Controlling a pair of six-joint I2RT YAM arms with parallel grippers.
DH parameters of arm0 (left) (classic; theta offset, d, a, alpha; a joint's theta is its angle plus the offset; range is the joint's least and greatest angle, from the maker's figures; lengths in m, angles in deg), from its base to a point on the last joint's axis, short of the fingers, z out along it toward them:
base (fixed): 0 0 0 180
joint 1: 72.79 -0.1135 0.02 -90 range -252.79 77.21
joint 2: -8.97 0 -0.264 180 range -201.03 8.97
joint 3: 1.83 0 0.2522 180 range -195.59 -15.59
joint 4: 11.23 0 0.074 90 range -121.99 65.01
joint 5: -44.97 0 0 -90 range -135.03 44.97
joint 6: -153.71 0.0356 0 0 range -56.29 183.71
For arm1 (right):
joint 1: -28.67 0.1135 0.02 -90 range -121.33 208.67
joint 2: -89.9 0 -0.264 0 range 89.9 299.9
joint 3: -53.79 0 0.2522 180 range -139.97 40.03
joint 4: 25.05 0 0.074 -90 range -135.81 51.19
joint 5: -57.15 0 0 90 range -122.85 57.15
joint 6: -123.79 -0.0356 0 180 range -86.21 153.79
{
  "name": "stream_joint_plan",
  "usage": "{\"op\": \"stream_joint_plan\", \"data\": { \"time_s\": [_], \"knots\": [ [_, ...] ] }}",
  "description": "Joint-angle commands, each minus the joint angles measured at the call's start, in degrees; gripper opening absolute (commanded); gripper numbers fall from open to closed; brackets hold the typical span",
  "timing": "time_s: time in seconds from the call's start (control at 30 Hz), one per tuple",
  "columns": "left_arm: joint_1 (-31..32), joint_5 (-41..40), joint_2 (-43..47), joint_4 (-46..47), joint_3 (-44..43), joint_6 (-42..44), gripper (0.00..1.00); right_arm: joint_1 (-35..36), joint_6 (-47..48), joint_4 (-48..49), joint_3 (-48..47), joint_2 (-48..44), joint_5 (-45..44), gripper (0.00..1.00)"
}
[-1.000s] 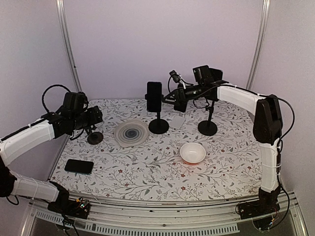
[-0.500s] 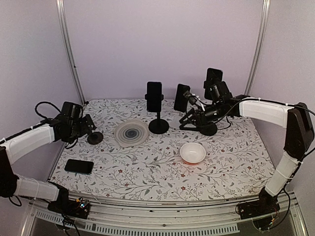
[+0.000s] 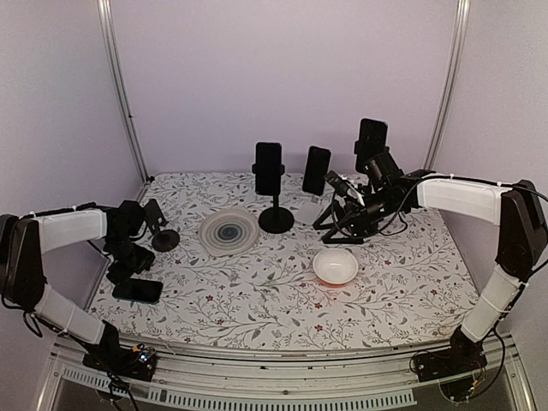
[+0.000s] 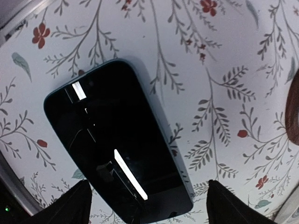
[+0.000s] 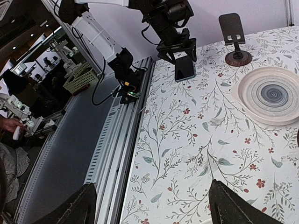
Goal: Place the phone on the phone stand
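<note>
A black phone (image 3: pixel 137 290) lies flat, screen up, near the table's left edge; it fills the left wrist view (image 4: pixel 117 144). My left gripper (image 3: pixel 128 259) hangs just above it, open, one finger on either side of the phone's near end (image 4: pixel 149 207). The empty phone stand (image 3: pixel 158 224) with a round dark base is just behind it, and also shows in the right wrist view (image 5: pixel 233 32). My right gripper (image 3: pixel 334 218) is open and empty, well above the table at the back right (image 5: pixel 149 205).
A grey swirl plate (image 3: pixel 229 232) and a white bowl (image 3: pixel 335 266) sit mid-table. Taller stands with black phones (image 3: pixel 269 169) (image 3: pixel 316 169) (image 3: pixel 371 141) stand at the back. The metal table rail (image 5: pixel 126 140) runs along the near edge.
My left gripper has dropped from beside the small stand to just above the flat phone. My right gripper has drawn back from the back stands, where an upright phone now shows.
</note>
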Motion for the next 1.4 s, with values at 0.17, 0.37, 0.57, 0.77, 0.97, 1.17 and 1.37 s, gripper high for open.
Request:
{"op": "stream_joint_plan", "data": {
  "time_s": [0.17, 0.37, 0.57, 0.77, 0.97, 1.17, 1.37],
  "knots": [
    [-3.00, 3.12, 1.21, -5.84, 0.85, -6.40, 0.87, 0.20, 3.40, -3.18, -2.11, 0.07, 4.47, 0.86],
    [-3.87, 4.00, 0.11, -3.41, 1.44, -6.56, 0.87, 0.41, 3.87, -3.72, -2.33, 0.30, 4.75, 0.86],
    [-5.01, 6.11, -3.85, -1.24, 1.47, -5.33, 0.88, 0.49, 3.88, -3.85, -2.44, 0.80, 4.75, 0.86],
    [-5.33, 8.28, -6.44, 0.34, 1.97, -5.42, 0.88, 0.56, 4.14, -4.27, -2.77, 1.18, 4.59, 0.86],
    [-5.35, 9.25, -7.44, 2.25, 3.33, -5.45, 0.87, 0.58, 4.38, -4.56, -2.96, 1.40, 4.66, 0.86],
    [-5.29, 10.79, -7.83, 4.74, 5.22, -5.54, 0.69, 0.76, 4.75, -5.17, -3.22, 1.84, 4.50, 0.86],
    [-4.45, 10.20, -5.56, 1.61, 3.37, -5.82, 0.56, 0.84, 4.79, -5.44, -3.57, 1.99, 4.32, 0.86]
  ]
}}
